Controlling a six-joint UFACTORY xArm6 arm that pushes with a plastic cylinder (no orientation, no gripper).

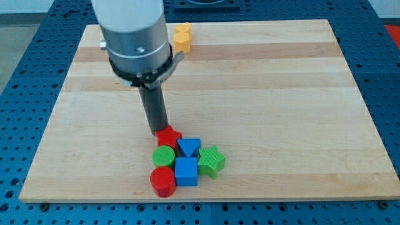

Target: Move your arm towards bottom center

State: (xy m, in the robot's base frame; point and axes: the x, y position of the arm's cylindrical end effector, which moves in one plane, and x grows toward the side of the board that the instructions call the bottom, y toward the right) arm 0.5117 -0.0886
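My arm (134,37) comes down from the far left of the board as a pale grey cylinder with a black collar, ending in a straight dark rod. There is no claw on this rig, so nothing opens, closes or grips; the rod is the whole tool. My tip (157,132) sits left of the board's middle line, in the near half, and touches or all but touches the far-left edge of the red star-like block (169,135).

The wooden board (281,94) has wide bare room on its left side and on its whole right side. Between the cluster and the near edge only a narrow strip of wood remains.

Going left to right through the cluster just near of my tip: the red cylinder (162,181) stands nearest the near edge, with the green cylinder (164,156) just beyond it and the red star-like block farther still. Beside them come the blue cube (186,170) and, on its far side, the blue triangular block (189,147). The green star-shaped block (211,161) closes the group on the right. All six are packed touching or just beside one another, and they lie directly between my tip and the near centre of the board.

Well apart, at the far edge, two yellow blocks (182,37), one beyond the other, sit just right of my arm's body; their shapes are unclear.
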